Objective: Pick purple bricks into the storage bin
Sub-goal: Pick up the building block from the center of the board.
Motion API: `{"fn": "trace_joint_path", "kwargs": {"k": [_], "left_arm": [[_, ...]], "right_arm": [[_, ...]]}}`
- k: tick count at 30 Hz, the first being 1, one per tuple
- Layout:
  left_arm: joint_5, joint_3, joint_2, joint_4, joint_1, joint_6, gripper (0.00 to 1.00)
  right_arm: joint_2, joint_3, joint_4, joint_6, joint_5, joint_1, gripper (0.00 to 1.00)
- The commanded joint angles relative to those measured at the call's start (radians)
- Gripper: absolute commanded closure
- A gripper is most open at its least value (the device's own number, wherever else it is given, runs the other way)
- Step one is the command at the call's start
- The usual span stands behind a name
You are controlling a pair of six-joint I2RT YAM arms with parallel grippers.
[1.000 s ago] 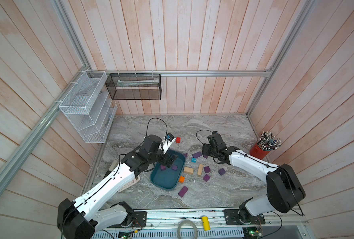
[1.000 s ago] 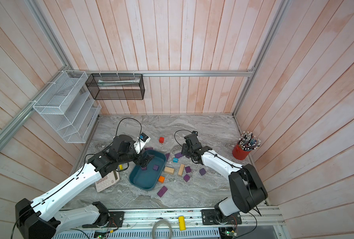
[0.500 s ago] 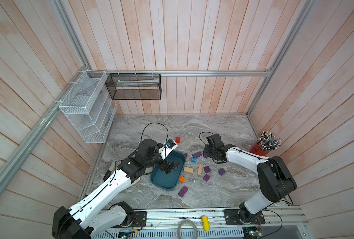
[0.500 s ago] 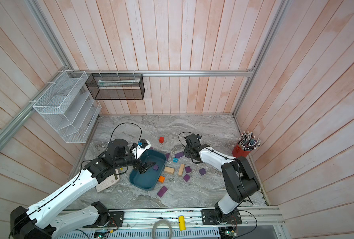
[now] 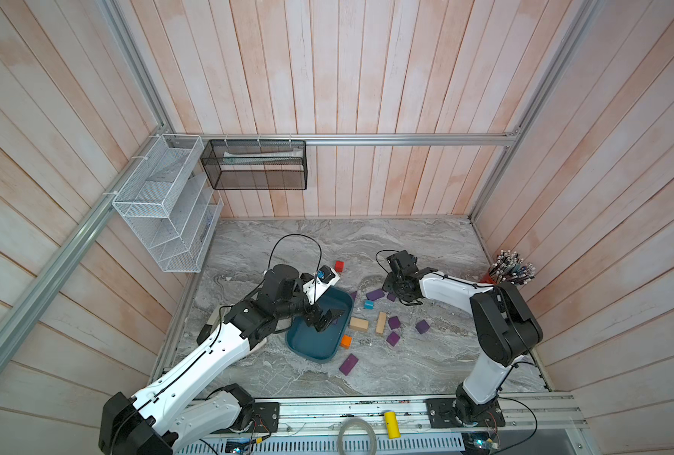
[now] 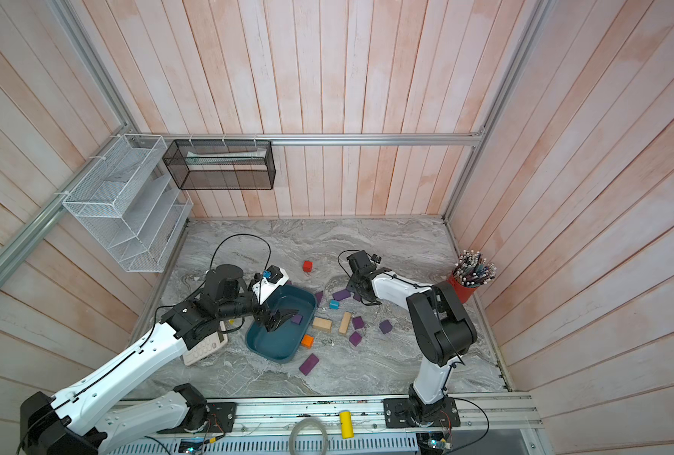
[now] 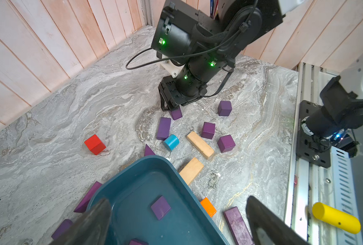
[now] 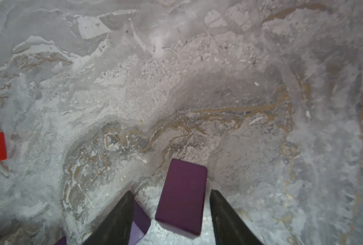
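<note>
Two part-open jaws of the right gripper (image 8: 171,192) straddle a purple brick (image 8: 180,197) lying lengthwise between them on the marble (image 8: 176,84), seemingly unclamped; the empty, wide-open left gripper (image 5: 329,320) hovers above the storage bin (image 5: 315,347).

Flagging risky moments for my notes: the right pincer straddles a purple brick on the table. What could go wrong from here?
1. The right pincer is open around a purple brick, but a second purple brick shows right beside it, seemingly within the jaws' span. Closing may pinch both or skew the grasp.
2. The left pincer hangs open over the storage bin. Carrying the brick there could crowd the two arms.
</note>
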Motion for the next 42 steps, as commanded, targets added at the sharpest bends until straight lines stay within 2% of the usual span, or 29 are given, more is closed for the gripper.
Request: {"fn": "trace_joint_path", "kwargs": {"k": [1, 4, 8, 20, 37, 39, 42], "left_arm": [[0.002, 0.001, 0.009, 0.012, 0.004, 0.004, 0.00], [-0.019, 0.001, 0.016, 0.012, 0.005, 0.002, 0.00], [-0.017, 0.005, 0.027, 0.007, 0.004, -0.002, 0.00], [-0.025, 0.013, 0.037, 0.001, 0.004, -0.012, 0.00], [-0.040, 0.017, 0.050, -0.003, 0.004, -0.020, 0.00], [-0.044, 0.017, 0.054, -0.003, 0.004, -0.021, 0.00], [-0.047, 0.020, 0.061, -0.005, 0.004, -0.024, 0.00]], "right_arm": [[0.020, 0.015, -0.038, 0.020, 0.035, -0.006, 0.43], [0.017, 0.001, -0.031, 0.031, 0.045, -0.006, 0.47], [0.023, -0.010, -0.018, 0.028, 0.045, -0.006, 0.57], [0.030, -0.028, 0.008, 0.024, 0.040, -0.006, 0.63], [0.060, -0.029, 0.008, -0.003, 0.027, -0.006, 0.61], [0.059, -0.029, 0.011, -0.002, 0.024, -0.006, 0.63], [0.050, -0.028, 0.011, -0.009, 0.023, -0.006, 0.74]]}}
